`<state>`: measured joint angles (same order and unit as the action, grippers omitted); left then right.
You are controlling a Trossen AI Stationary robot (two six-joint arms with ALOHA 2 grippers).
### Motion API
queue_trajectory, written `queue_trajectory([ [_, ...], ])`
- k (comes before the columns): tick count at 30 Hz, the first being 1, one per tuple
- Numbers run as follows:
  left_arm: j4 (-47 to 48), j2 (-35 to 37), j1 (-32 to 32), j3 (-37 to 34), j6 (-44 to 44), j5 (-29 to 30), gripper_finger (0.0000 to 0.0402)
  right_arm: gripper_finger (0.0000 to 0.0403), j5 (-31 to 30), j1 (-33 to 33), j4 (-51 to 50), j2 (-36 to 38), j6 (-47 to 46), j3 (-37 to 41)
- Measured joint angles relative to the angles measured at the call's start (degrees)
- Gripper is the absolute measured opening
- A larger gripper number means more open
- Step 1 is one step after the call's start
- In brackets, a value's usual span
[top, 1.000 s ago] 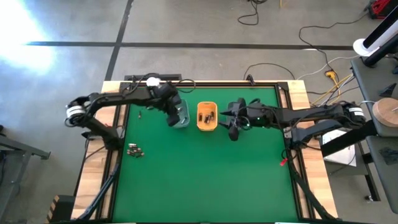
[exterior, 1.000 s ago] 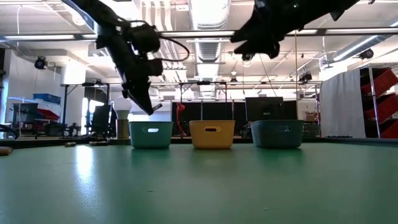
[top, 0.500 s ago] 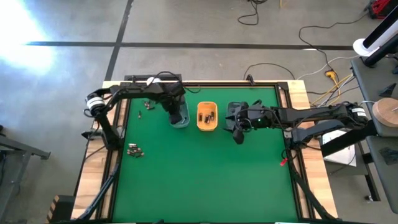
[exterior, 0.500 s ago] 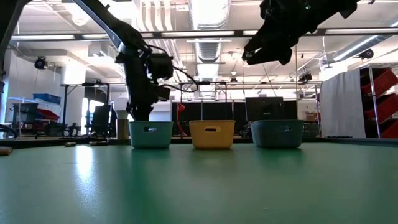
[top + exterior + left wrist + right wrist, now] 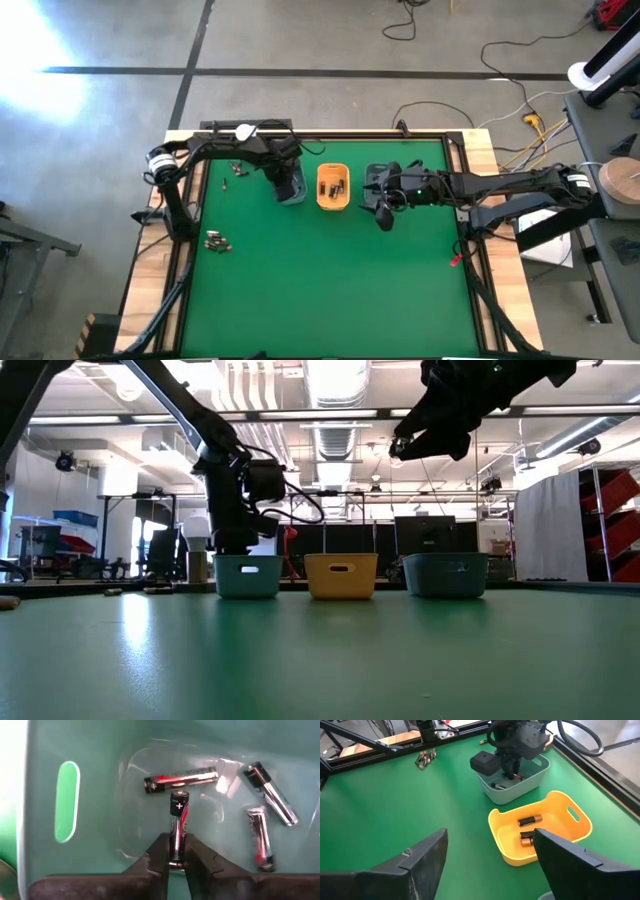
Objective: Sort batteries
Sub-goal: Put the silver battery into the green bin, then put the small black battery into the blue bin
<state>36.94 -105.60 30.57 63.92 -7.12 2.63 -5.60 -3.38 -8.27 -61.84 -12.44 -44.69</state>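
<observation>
Three trays stand in a row near the far edge of the surface [image 5: 320, 290]: left tray [image 5: 291, 187], middle tray [image 5: 333, 187], right tray [image 5: 446, 574]. Left claw [image 5: 174, 857] is inside the left tray, a battery [image 5: 178, 822] upright between its fingers; three more batteries [image 5: 181, 779] lie flat on the tray floor beyond it. Middle tray holds a few batteries [image 5: 528, 821]. Right claw [image 5: 381, 208] hangs over the right tray. Loose batteries [image 5: 218, 241] lie in a cluster near the surface's left edge; a smaller cluster [image 5: 235, 170] lies left of the left tray.
</observation>
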Motion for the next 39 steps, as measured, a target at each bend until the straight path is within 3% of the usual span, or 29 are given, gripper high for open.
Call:
queue_trajectory([
  [10, 0.0, 1.4, -0.7, 0.0, 0.5, 0.0, 0.01, 0.0319, -0.4, 0.0, 0.0, 0.2, 0.5, 0.0],
  [15, 1.6, 6.5, -1.8, -0.2, 3.1, 0.0, 0.0127, 0.0328, -0.4, 0.0, -0.2, 1.5, 1.1, 0.0],
  [24, -3.1, 16.6, -5.8, -7.4, 8.1, -0.1, 0.0128, 0.0328, -0.5, -0.1, -2.1, 3.8, 3.1, 0.0],
  [33, -5.4, 14.4, -12.1, -9.1, 7.4, 0.1, 0.0125, 0.0325, -0.5, -0.2, -1.7, 3.6, 3.1, 0.0],
  [39, 1.4, 14.6, -12.3, -9.1, 7.0, 6.2, 0.0125, 0.0328, -0.5, -0.2, -1.9, 3.6, 1.9, 0.0],
])
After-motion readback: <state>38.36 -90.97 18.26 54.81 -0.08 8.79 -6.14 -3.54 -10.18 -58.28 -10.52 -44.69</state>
